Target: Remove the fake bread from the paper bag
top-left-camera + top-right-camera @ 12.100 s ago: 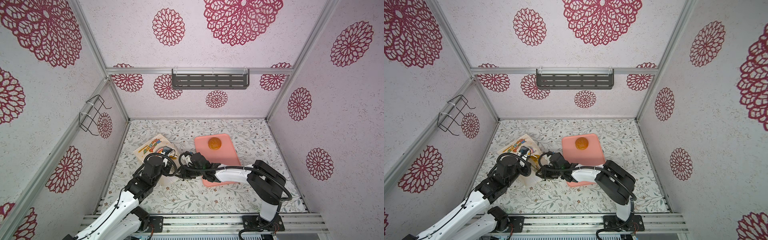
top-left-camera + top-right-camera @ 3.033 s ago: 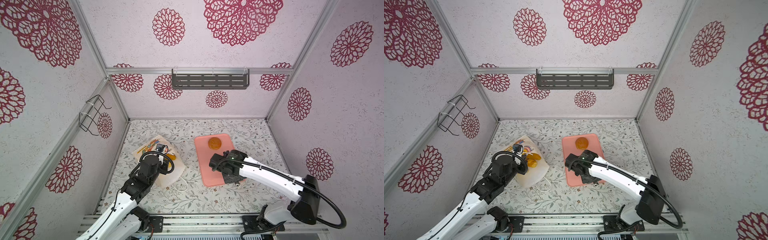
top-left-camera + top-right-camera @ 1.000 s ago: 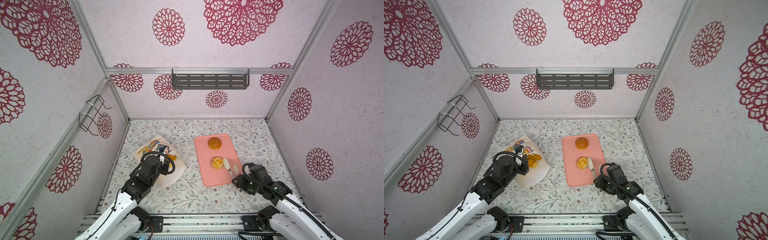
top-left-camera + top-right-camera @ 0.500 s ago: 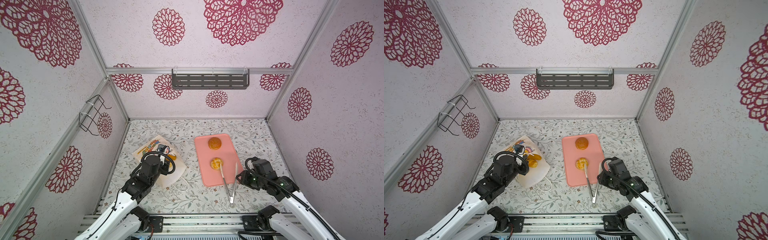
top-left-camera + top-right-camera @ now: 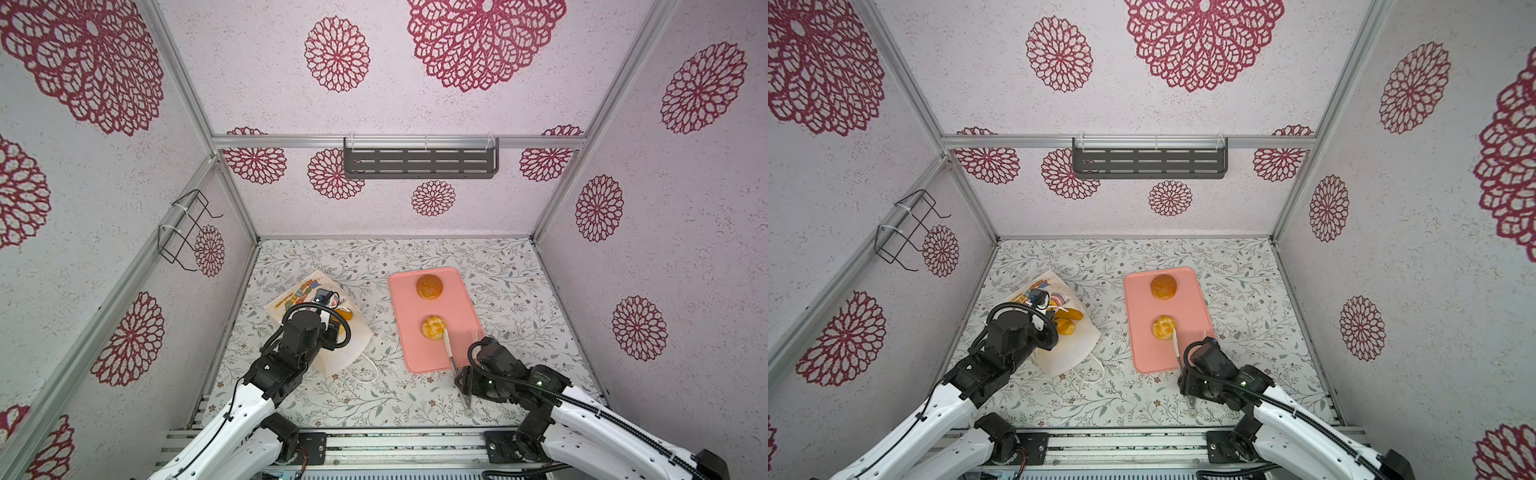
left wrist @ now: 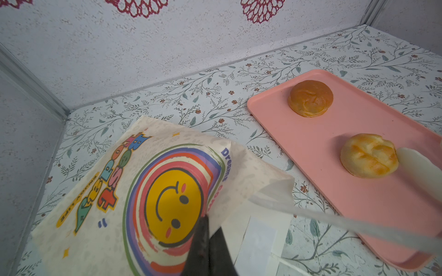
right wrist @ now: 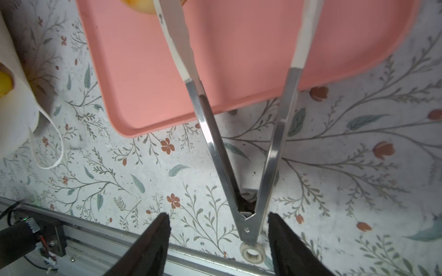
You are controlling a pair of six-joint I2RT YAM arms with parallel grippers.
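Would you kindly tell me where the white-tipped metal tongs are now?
In both top views the tongs lie front right: tips on the flat pink tray beside the paler bun, hinge on the table beneath the right end effector.

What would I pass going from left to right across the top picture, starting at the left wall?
Wire rack on the left wall → paper bag → pink tray, which has a brown bun and a paler bun on it.

Left pincer (image 6: 206,218) tight on paper bag (image 6: 114,191)
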